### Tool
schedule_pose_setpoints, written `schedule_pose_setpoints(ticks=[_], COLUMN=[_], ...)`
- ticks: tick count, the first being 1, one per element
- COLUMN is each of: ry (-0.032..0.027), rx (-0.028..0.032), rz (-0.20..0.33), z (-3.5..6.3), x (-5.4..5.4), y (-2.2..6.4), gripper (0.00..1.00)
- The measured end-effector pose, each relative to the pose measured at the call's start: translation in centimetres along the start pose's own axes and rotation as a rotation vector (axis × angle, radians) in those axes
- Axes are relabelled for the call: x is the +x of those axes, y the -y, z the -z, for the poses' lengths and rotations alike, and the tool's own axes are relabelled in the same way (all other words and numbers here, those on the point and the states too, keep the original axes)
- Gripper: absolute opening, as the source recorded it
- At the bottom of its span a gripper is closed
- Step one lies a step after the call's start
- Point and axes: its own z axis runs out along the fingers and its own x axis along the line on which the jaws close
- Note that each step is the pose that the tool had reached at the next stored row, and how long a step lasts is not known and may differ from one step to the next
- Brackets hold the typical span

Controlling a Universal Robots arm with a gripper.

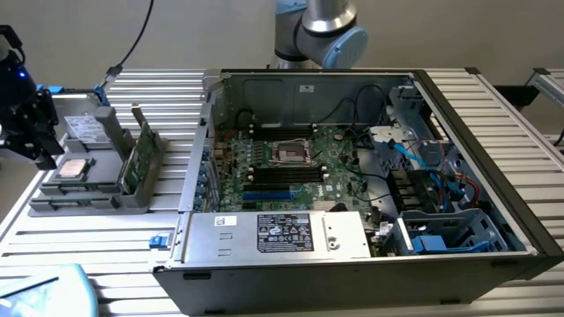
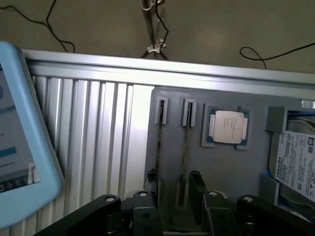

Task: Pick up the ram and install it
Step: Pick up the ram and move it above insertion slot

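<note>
**RAM INSTALL: PICK-UP NOT YET MADE**

Entries are running from the exterior view's left to its right.

- **Claw** [image 2: 173, 181]: It is hovering over the grey parts holder [image 1: 66, 201] on the slatted worktop [image 1: 97, 234]. It is released, with its fingers [image 2: 197, 189] spread and grasping nothing.
- **Holder contents:** The square processor chip [image 1: 75, 168] is lying flat. Just beside it, two thin boards are standing on edge in their slots.
- **The ram** [image 2: 185, 147]: This is taken to be the board nearer the chip. In the wrist view it is showing between the spread fingers, untouched and still seated in its slot. The other board [image 2: 158, 142] is standing alongside.
- **Open computer case** [image 1: 352, 284]: It is sitting with its motherboard [image 1: 308, 165] exposed, well apart from the ram.

**Progress, as judged:** Nothing is being held and nothing is fitted. The grasp, the lift, the carry and the seating are all remaining.
</note>
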Motion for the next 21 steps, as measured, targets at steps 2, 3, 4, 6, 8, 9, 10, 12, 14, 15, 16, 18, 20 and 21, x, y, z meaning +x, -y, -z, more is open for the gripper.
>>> schedule_pose_setpoints(ticks=[2, 3, 4, 6, 8, 9, 10, 12, 14, 15, 16, 18, 20, 21], ry=[-0.0002, -0.0002, -0.0002, -0.0003, -0.0004, -0.0003, -0.0003, -0.0004, -0.0005, -0.0004, -0.0005, -0.0005, -0.0005, -0.0005], rx=[0.0001, 0.0001, 0.0002, 0.0001, 0.0001, 0.0003, 0.0003, 0.0003, 0.0003, 0.0004, 0.0003, 0.0003, 0.0003, 0.0003], rz=[0.004, 0.005, 0.006, 0.008, 0.009, 0.010, 0.010, 0.012, 0.013, 0.014, 0.014, 0.014, 0.014, 0.014], z=[-0.37, -0.55, -0.73, -1.10, -1.47, -1.67, -1.84, -2.21, -2.58, -2.77, -2.94, -3.31, -3.67, -3.85], x=[0.1, 0.2, 0.2, 0.4, 0.5, 0.5, 0.6, 0.7, 0.8, 0.9, 0.9, 1.0, 1.0, 1.0], y=[0.00, 0.00, 0.00, 0.00, 0.00, 0.00, 0.00, 0.00, 0.00, 0.00, 0.00, 0.01, 0.05, 0.08], gripper=[0.39, 0.39, 0.39, 0.39, 0.39, 0.39, 0.39, 0.39, 0.39, 0.39, 0.39, 0.39, 0.39, 0.39])
